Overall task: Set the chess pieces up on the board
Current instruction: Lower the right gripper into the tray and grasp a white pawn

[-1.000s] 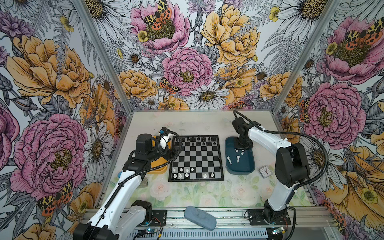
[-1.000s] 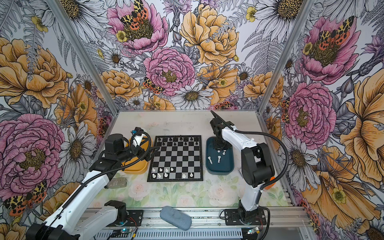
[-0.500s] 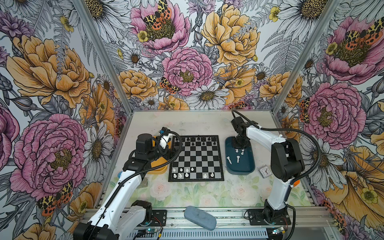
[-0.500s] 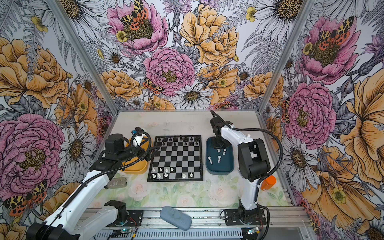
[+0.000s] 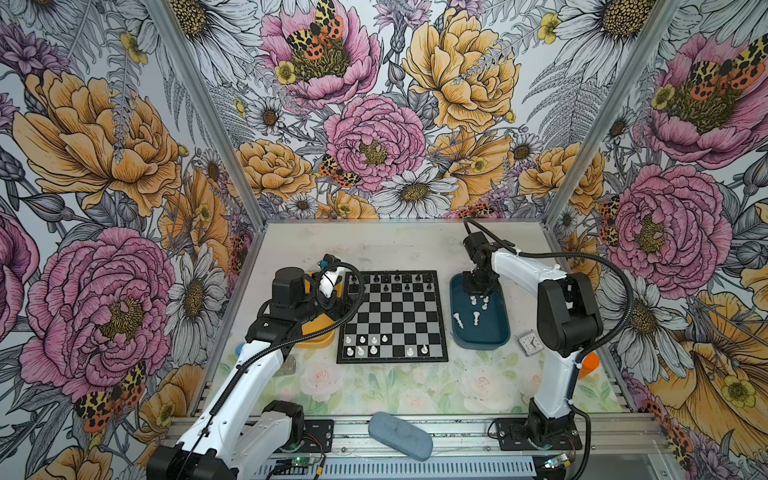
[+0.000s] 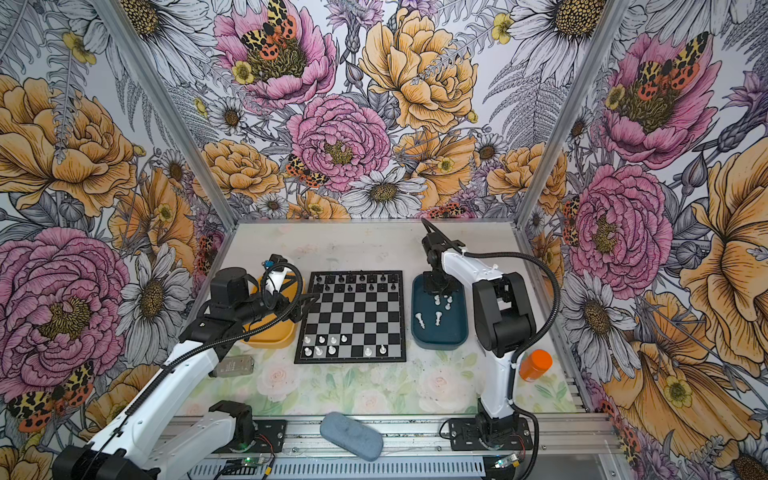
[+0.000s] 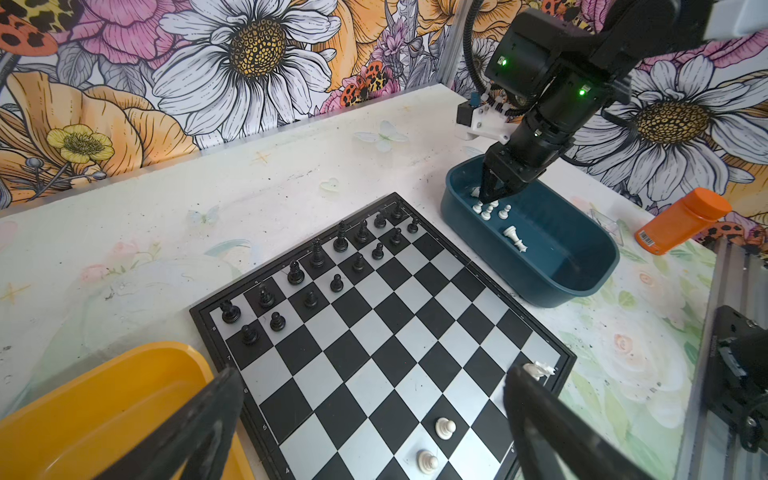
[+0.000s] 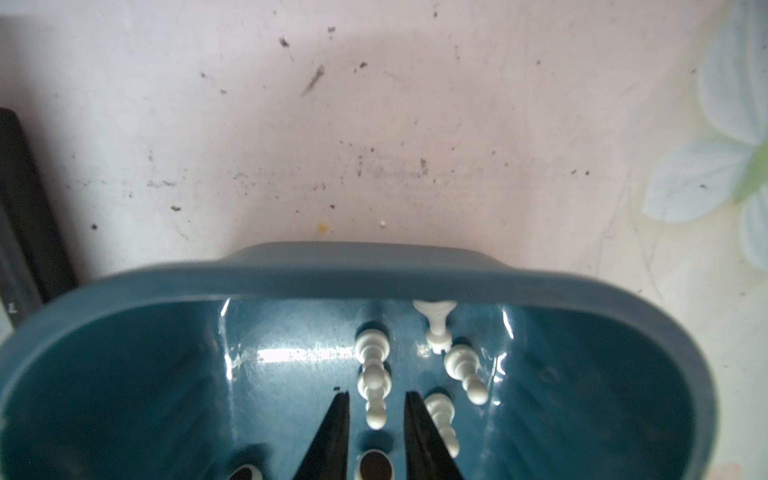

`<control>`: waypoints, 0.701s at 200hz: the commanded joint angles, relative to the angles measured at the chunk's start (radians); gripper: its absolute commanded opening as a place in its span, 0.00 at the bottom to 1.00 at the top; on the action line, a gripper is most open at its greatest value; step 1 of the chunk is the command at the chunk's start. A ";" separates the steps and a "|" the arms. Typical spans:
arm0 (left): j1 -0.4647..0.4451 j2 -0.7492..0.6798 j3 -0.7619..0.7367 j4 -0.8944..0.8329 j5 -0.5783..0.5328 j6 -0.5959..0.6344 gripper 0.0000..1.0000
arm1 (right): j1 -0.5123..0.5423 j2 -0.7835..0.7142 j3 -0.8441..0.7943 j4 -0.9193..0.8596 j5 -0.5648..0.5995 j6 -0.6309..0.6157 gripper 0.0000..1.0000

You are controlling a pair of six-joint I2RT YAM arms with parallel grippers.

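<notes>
The board (image 5: 395,309) lies mid-table with black chessmen (image 5: 395,279) along its far rows. Several white chess pieces (image 5: 362,341) stand on its near rows, and two pawns (image 7: 444,428) show in the left wrist view. More white pieces (image 8: 461,365) lie in the blue tray (image 5: 478,344). My right gripper (image 8: 376,440) is down in the tray's far end, in both top views (image 5: 478,293) (image 6: 440,293). Its jaws stand narrowly open astride a lying pawn (image 8: 375,399) without pinching it. My left gripper (image 7: 370,419) hovers wide open and empty over the board's left edge (image 5: 338,305).
A yellow tray (image 5: 318,334) sits left of the board, under my left arm. An orange bottle (image 6: 536,365) and a small clock (image 5: 528,344) stand right of the blue tray. A blue-grey pouch (image 5: 400,435) lies on the front rail. Flowered walls enclose three sides.
My right arm's elbow has swung in toward the tray, uncovering the orange bottle, while its gripper stays at the blue tray's far end. The left arm has not moved.
</notes>
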 commanded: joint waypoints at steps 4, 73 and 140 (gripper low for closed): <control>0.006 0.004 0.020 0.024 0.028 0.006 0.99 | -0.006 0.016 0.019 0.016 -0.007 -0.007 0.26; 0.009 0.004 0.020 0.025 0.029 0.006 0.99 | -0.007 0.039 0.036 0.022 -0.017 -0.007 0.23; 0.010 0.004 0.020 0.027 0.029 0.006 0.99 | -0.007 0.051 0.039 0.022 -0.017 -0.005 0.20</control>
